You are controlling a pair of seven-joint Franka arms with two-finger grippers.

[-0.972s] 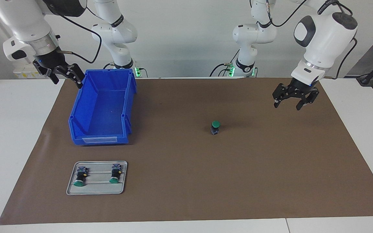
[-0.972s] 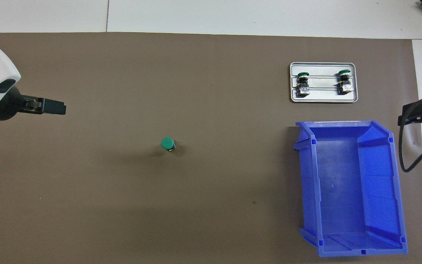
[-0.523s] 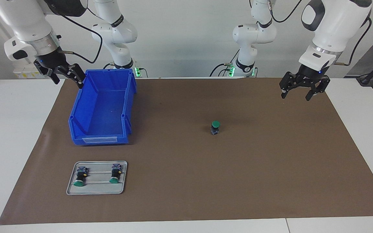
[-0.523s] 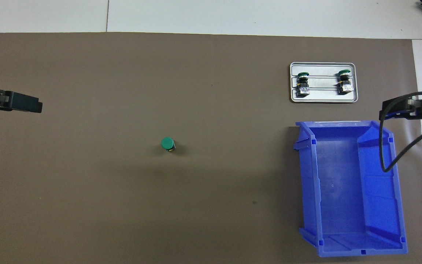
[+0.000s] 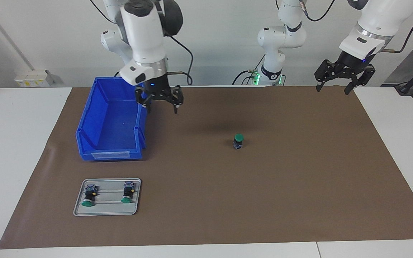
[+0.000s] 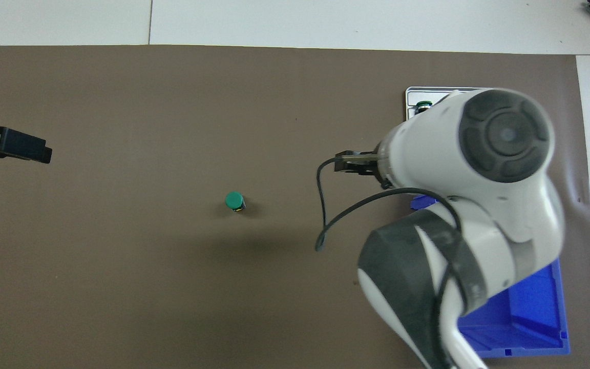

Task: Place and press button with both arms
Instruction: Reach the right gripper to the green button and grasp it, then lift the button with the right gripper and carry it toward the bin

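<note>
A small push-button with a round green mushroom cap, a black cylindrical body and a blue-grey contact block point(image 5: 238, 141) is seen standing upright on the brown mat point(image 5: 299, 186) near the middle of the table, its cap facing up and nothing touching it. The right gripper point(image 5: 160, 102), black and two-fingered, is held in the air over the mat just beside the wall of the open blue plastic bin point(image 5: 109, 122) on the side toward the button; its fingers are spread wide and nothing is carried between them. In the overhead view much of the bin and of the tray is covered by the right arm's white and grey body. The left gripper point(image 5: 342, 77) is held raised over the mat's edge at the left arm's end of the table, well apart from the button, its fingers likewise spread wide and empty. A flat grey metal tray point(image 5: 136, 209) is found farther from the robots than the bin, and two more green-capped buttons point(image 5: 89, 195) are laid on their sides on it.
</note>
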